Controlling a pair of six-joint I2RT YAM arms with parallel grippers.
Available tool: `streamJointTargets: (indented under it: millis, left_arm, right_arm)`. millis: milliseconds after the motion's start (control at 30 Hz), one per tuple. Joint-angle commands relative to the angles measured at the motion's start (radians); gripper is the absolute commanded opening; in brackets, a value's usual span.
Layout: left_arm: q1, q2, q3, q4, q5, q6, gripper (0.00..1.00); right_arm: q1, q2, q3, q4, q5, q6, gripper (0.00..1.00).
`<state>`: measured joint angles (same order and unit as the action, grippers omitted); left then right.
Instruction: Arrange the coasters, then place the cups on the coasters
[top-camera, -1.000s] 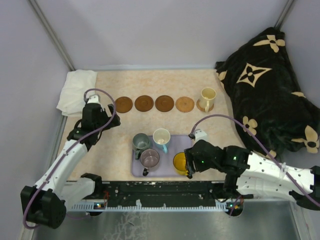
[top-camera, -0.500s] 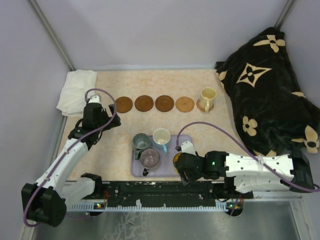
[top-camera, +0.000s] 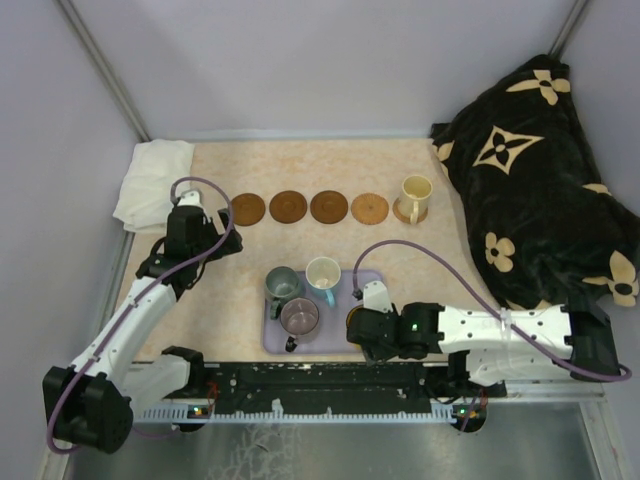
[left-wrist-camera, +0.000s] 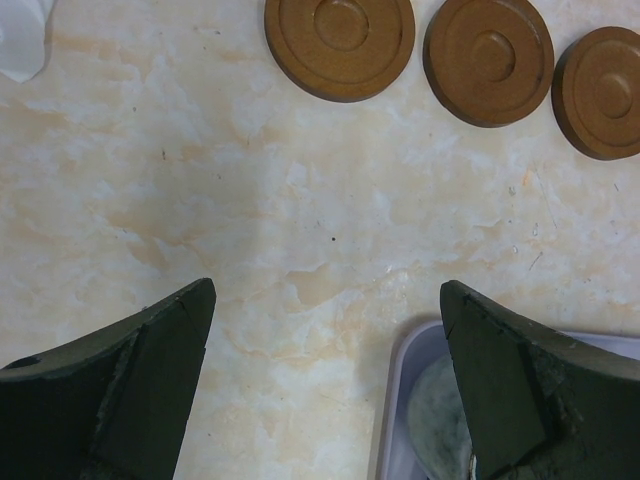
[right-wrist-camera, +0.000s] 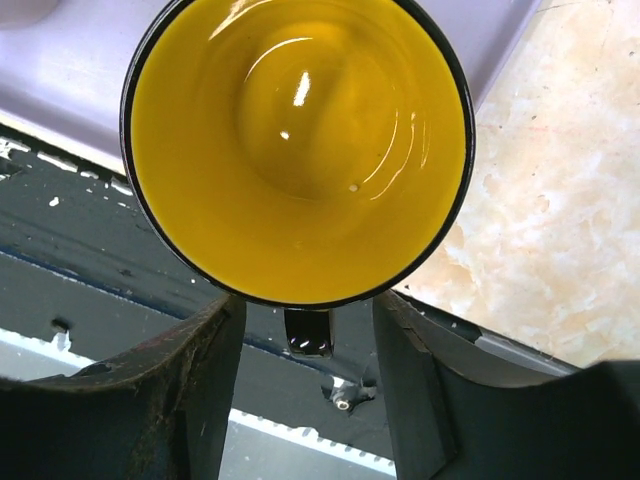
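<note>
While you look at the right wrist view, you see the right pincer (right-wrist-camera: 308, 318) low at the near side of the yellow cup (right-wrist-camera: 300, 150). Its jaws are half open and stand on either side of the small dark handle (right-wrist-camera: 307, 333), with a gap on each side, so it has hold of nothing. This cup stands at the near right corner of the lavender tray (top-camera: 333, 332).

Your left pincer (left-wrist-camera: 327, 288) is wide open and empty. It hangs over the bare surface (left-wrist-camera: 300, 200), between the tray and the row of coasters.

On the tray there are also the mauve cup (top-camera: 299, 316), the grey-green cup (top-camera: 282, 285) and the white cup (top-camera: 323, 273) with its blue handle.

Four coasters (top-camera: 247, 209) (top-camera: 288, 207) (top-camera: 329, 206) (top-camera: 370, 208) lie in a line across the far part of the surface, apart from each other and without cups. At the right end of this line the cream cup (top-camera: 415, 192) stands upright on the fifth coaster (top-camera: 404, 215).
</note>
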<state>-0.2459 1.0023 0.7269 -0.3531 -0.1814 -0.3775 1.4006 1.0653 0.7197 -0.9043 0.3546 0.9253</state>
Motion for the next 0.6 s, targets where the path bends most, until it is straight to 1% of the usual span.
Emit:
streamJointTargets:
  millis: [0,300,567]
  left_arm:
    - [0.002,-0.002,0.019,0.008,0.016,0.002,1.0]
    - [0.002,-0.008,0.018,0.011,0.02,0.005,1.0]
    - [0.002,-0.008,0.016,0.013,0.03,0.001,1.0]
  right_arm:
    - [0.009,0.015,0.025,0.035,0.037,0.036,0.53]
    - [0.009,0.061,0.021,0.051,0.046,0.052,0.49]
    - [0.008,0.106,0.025,0.051,0.054,0.073,0.41]
